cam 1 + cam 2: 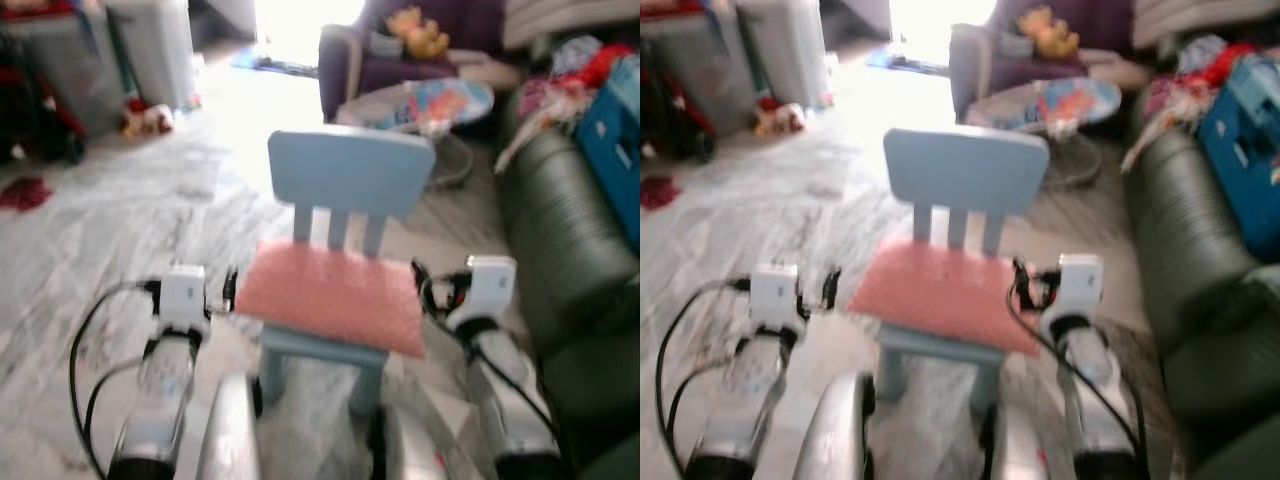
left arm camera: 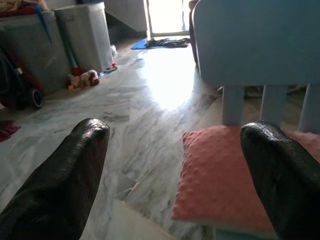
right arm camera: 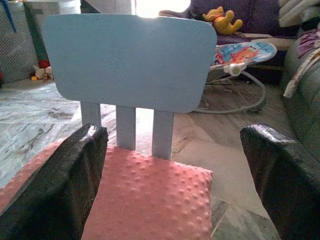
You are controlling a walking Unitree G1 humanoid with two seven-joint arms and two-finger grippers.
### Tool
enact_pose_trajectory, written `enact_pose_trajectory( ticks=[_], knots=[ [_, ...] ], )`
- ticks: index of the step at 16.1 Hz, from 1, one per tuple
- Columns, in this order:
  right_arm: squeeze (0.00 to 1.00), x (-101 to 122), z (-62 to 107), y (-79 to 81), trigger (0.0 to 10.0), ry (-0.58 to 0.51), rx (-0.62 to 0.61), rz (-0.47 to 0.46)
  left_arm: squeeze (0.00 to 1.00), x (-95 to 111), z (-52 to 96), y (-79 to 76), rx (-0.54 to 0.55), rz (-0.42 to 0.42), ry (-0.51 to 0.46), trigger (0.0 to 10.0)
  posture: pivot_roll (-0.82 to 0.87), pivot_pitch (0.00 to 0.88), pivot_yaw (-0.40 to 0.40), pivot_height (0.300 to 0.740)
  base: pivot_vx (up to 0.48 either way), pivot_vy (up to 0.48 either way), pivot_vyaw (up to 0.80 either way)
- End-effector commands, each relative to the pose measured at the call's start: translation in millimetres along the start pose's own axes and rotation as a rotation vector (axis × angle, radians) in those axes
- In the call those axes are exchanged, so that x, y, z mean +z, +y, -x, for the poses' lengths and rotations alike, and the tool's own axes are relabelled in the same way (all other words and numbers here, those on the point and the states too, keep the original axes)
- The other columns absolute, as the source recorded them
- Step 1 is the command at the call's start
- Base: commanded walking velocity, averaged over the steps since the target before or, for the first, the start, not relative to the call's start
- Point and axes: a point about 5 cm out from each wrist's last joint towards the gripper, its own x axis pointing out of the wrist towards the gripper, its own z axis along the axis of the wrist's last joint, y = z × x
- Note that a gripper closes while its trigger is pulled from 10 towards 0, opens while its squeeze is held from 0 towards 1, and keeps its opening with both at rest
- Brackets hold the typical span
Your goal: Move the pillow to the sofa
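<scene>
Head cameras, both blurred: a pink pillow (image 1: pixel 335 293) lies flat on the seat of a small pale blue chair (image 1: pixel 350 172) standing on a grey marbled floor (image 1: pixel 120 220). The left gripper (image 1: pixel 229 289) sits just off the pillow's left edge and the right gripper (image 1: pixel 420 279) just off its right edge, so the pillow lies between the 2. A dark green sofa (image 1: pixel 565 250) runs along the outer side of the right gripper, with a blue crate (image 1: pixel 615 140) on it. Beyond the chair are a baby bouncer (image 1: pixel 440 105) and what seems to be a purple armchair (image 1: pixel 420 40) holding a yellow soft toy (image 1: pixel 420 32).

Left wrist camera: the 2 black fingers (image 2: pixel 65 175) are spread wide, empty, and the pillow's corner lies between them, nearer one tip. Past them the floor glares with window light, reaching grey bins (image 2: pixel 82 35) and a small plush toy (image 2: pixel 85 78).

Right wrist camera: the fingers (image 3: pixel 55 185) are likewise spread wide, the dimpled pillow and the chair's backrest directly ahead between them; whether they touch the pillow is unclear.
</scene>
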Motion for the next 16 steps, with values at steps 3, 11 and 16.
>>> enact_pose_trajectory(
  ticks=[3,11,16],
  knots=[
    [0.00,7.9,-3.7,-1.5,10.0,-0.028,-0.003,-0.006,0.00,14.3,-8.7,1.1,0.003,-0.012,-0.050,10.0,0.03,0.000,-0.065,0.606,0.000,0.000,0.00],
    [0.00,7.6,-4.7,-1.4,10.0,-0.026,0.007,-0.009,0.00,15.2,-9.8,-0.9,-0.012,-0.005,-0.063,10.0,0.03,0.000,-0.066,0.606,0.250,0.000,0.00],
    [0.00,7.6,-5.1,-1.4,10.0,-0.023,0.014,-0.008,0.00,15.2,-10.0,-2.3,-0.018,-0.003,-0.064,10.0,0.02,0.000,-0.068,0.606,0.403,0.000,0.00]
  ],
)
